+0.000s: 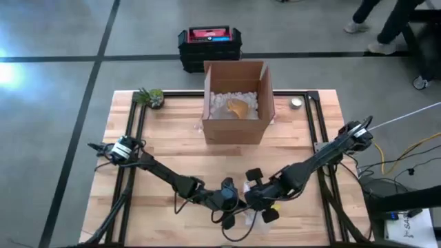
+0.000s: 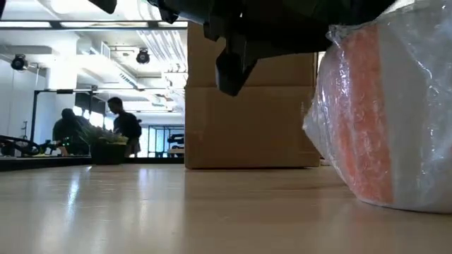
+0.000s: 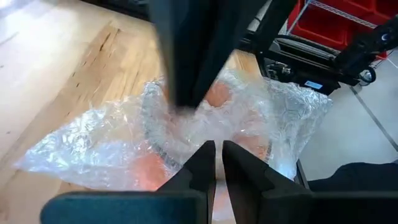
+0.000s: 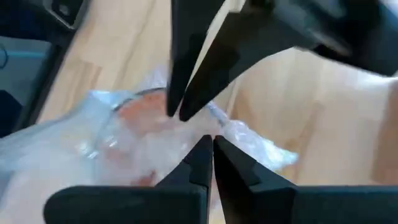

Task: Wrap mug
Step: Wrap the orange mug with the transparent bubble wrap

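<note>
A: Where is the mug [image 2: 367, 120] at this point?

B: At the near edge of the bench [image 1: 172, 138], between the two arms. It is orange and already sits inside clear bubble wrap [image 3: 93, 146]. From table height the wrap covers its side down to the wood.

A: So which step is this?

B: I judge it to be the closing of the wrap, not the first fold. Both claws meet right over the bundle, and loose wrap fans out on the wood beside it.

A: What is the left claw [image 3: 216, 163] doing?

B: Its fingers are nearly together, only a thin slit between them, right at the wrap over the mug. It looks pinched on the film, though the film is too clear for me to see it between the tips.

A: And the right claw [image 4: 210, 152]?

B: Much the same: fingers drawn almost closed, tips at a twisted ridge of wrap on top of the mug. I take it as gripping that ridge.

A: What does the next move call for?

B: In my view, pulling the loose flap over the open side and tucking it under, while one claw keeps the bundle from rolling. The film is slippery, so a slow pull suits it.

A: Anything else on the bench?

B: An open cardboard box [image 1: 235, 103] with white filler stands well apart toward the far side, likely where the wrapped mug goes
</note>
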Action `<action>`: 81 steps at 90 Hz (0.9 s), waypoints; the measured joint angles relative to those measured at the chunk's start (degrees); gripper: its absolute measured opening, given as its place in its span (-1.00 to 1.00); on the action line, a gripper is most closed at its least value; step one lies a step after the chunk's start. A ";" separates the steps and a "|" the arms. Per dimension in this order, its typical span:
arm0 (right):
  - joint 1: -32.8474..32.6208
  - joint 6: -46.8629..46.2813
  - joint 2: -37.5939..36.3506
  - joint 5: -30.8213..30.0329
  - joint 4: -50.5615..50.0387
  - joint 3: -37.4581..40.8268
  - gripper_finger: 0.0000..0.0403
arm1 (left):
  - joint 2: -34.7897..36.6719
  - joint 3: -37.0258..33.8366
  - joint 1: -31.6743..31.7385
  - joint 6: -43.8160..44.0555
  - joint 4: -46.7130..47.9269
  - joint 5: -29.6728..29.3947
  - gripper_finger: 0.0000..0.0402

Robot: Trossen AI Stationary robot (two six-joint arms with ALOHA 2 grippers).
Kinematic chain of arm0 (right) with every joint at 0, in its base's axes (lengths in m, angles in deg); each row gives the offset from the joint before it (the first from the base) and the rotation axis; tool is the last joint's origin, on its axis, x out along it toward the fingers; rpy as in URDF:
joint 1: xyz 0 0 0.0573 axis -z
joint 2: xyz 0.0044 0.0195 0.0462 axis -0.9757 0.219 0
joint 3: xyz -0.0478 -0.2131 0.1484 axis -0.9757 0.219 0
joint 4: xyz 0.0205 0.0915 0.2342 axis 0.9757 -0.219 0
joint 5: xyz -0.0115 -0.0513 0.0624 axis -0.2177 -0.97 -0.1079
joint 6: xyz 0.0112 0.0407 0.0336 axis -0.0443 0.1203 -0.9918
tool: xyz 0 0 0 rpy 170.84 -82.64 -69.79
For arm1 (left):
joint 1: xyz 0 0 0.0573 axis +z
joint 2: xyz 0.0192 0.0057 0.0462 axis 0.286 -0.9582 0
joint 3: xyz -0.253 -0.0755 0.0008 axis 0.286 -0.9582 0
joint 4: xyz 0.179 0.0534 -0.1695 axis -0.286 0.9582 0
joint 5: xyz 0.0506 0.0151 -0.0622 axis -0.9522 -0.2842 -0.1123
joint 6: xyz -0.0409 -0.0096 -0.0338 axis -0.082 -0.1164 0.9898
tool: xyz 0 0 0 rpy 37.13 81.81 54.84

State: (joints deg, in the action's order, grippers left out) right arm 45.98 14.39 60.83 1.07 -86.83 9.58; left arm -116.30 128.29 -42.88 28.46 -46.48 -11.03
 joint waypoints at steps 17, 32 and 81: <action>-2.75 -3.30 -0.78 5.17 0.62 0.87 -1.00 | 0.01 -0.09 0.02 -0.10 -0.31 0.01 -0.90; -2.81 -2.67 2.85 4.06 4.19 3.42 -1.00 | -0.01 -0.15 0.02 -0.16 -1.30 0.06 -0.90; 0.46 1.63 8.36 0.24 2.64 2.16 -1.00 | -0.05 -0.20 0.02 -0.29 -1.72 0.45 -0.90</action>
State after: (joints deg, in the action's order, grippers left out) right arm 46.43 16.02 69.19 1.31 -84.19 11.74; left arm -116.35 128.09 -42.86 28.17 -48.19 -10.58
